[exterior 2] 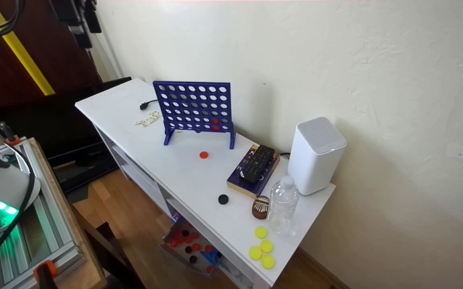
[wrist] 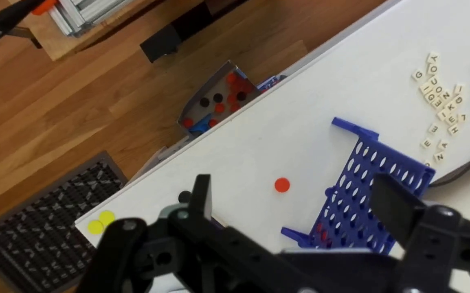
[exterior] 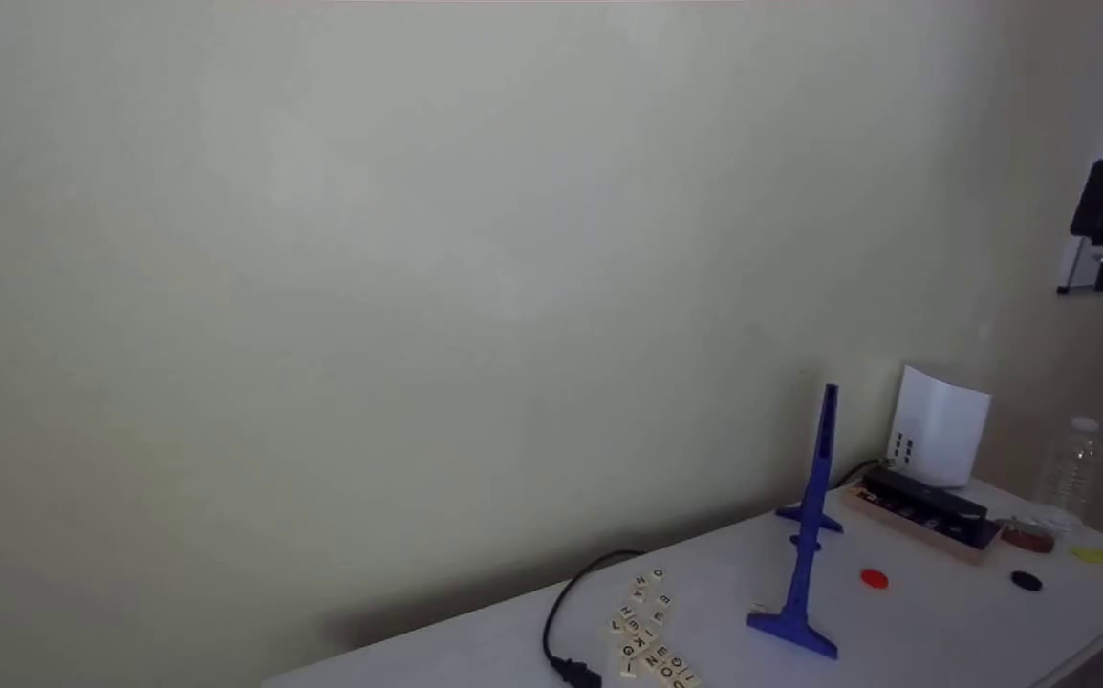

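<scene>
Gripper: spread wide, empty.
Red disc: below gripper; prob. light, stiff; hold by rim.
Blue rack: below gripper; prob. rigid plastic; hold top edge.

Black fingers, green-lit white base

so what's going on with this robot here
Nothing is in hand right now: the robot gripper hangs open above a white table. In the wrist view a loose red disc shows between its jaws but lies flat on the table. A blue rack stands upright, two red discs visible in it. A black disc, yellow discs and letter tiles lie about too.
</scene>
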`<action>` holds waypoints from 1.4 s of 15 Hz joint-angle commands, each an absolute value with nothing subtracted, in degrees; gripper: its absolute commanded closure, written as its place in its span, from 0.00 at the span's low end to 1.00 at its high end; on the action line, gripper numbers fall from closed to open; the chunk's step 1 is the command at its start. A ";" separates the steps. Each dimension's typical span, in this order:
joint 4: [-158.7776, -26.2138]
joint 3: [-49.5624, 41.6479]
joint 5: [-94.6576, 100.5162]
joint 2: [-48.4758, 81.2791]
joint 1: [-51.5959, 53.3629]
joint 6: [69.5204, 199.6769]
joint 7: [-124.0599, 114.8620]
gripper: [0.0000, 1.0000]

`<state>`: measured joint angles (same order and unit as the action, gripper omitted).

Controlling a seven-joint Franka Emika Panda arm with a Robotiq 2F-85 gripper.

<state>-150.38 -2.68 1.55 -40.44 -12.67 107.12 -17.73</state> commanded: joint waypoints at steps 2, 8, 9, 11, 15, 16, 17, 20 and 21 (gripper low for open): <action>-151.07 -3.90 2.55 -33.08 -13.99 115.96 -17.50 0.00; -151.84 -5.90 2.68 -22.27 -14.29 124.93 -15.64 0.00; -151.61 -6.29 2.55 -20.77 -14.55 125.03 -15.86 0.00; -152.06 -6.05 2.00 -22.44 -13.96 123.77 -16.59 0.00; -151.84 -6.91 2.00 -19.91 -13.97 124.26 -16.03 0.00; -151.82 -6.91 2.00 -19.93 -13.97 124.26 -16.03 0.00; -151.78 -6.91 2.00 -19.94 -13.97 124.26 -16.03 0.00; -150.26 -6.39 2.16 -15.78 -13.59 124.79 -17.00 0.00; -150.18 -6.13 3.26 -14.34 -13.67 126.31 -17.19 0.00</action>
<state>-151.83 -6.70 1.93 -19.35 -13.95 124.40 -16.13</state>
